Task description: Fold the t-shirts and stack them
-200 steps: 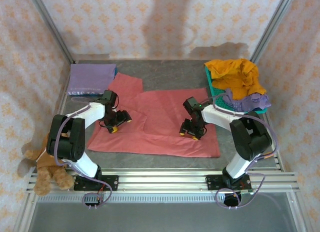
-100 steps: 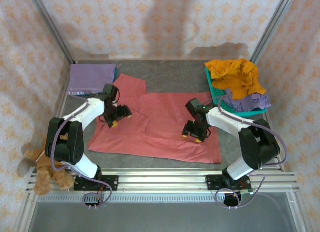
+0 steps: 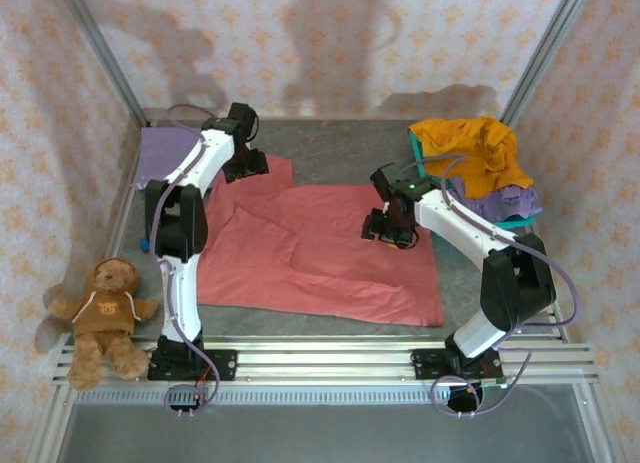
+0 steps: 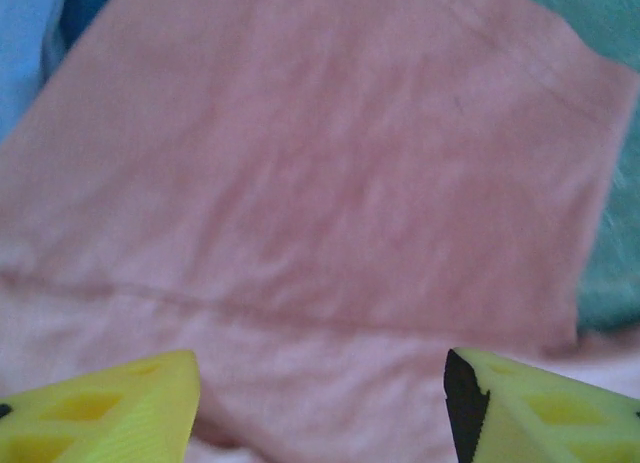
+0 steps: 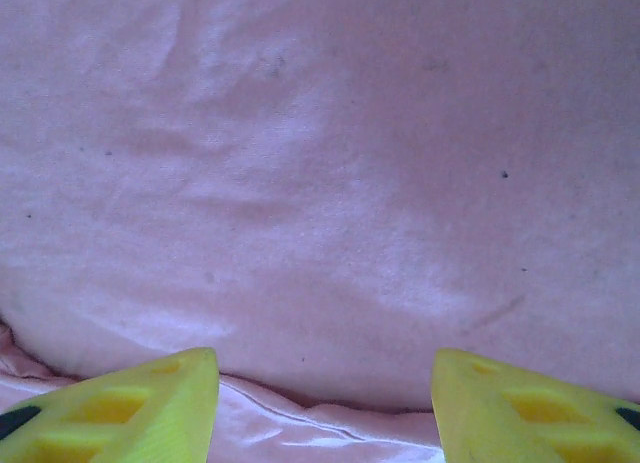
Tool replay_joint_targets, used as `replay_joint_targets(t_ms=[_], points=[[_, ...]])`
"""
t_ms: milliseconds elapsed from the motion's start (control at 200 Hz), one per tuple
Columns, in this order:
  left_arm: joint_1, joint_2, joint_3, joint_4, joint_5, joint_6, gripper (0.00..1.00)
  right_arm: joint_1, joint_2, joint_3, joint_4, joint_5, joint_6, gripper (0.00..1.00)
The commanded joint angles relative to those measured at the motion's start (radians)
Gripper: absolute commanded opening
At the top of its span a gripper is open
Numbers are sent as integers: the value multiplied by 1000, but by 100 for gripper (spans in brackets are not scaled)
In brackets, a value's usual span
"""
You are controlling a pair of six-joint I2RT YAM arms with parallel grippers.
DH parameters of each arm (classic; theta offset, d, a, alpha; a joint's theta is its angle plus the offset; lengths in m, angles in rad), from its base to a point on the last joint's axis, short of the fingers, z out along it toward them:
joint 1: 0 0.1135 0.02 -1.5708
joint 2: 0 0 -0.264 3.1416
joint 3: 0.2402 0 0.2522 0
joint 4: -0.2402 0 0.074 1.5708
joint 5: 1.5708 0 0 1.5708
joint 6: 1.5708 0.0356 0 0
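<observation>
The dusty red t-shirt (image 3: 320,248) lies spread flat in the middle of the table, with one sleeve reaching toward the back left. My left gripper (image 3: 243,165) hovers over that sleeve. The left wrist view shows it open (image 4: 320,403), red cloth (image 4: 320,183) below and nothing between the fingers. My right gripper (image 3: 390,230) is raised over the shirt's right part, part open (image 5: 325,403), with nothing between its yellow fingers. A mustard orange shirt (image 3: 470,153) and a lavender one (image 3: 500,201) are heaped at the back right. A folded lavender shirt (image 3: 165,153) lies at the back left.
The teal mesh basket (image 3: 425,178) under the heaped shirts stands at the back right. A brown teddy bear (image 3: 105,308) sits at the front left by the rail. Patterned walls close in the table's sides and back.
My left arm has stretched back from the shirt's left side to the far sleeve. My right gripper has shifted slightly away from the near edge. Both stayed open.
</observation>
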Motion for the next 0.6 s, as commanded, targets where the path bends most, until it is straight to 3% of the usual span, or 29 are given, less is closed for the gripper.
replay_joint_targets(t_ms=[0,175,320,596], points=[[2,87,156,-88,-103,75,61,-11,9,26,-54,35,-36,58],[5,253,409,-125,-183,137,51,-13,20,31,-65,28,-45,58],[22,316,462,-52,-236,161,40,-13,25,26,-56,21,-41,58],[48,433,596,8,-238,168,40,-13,8,3,-52,25,-29,57]])
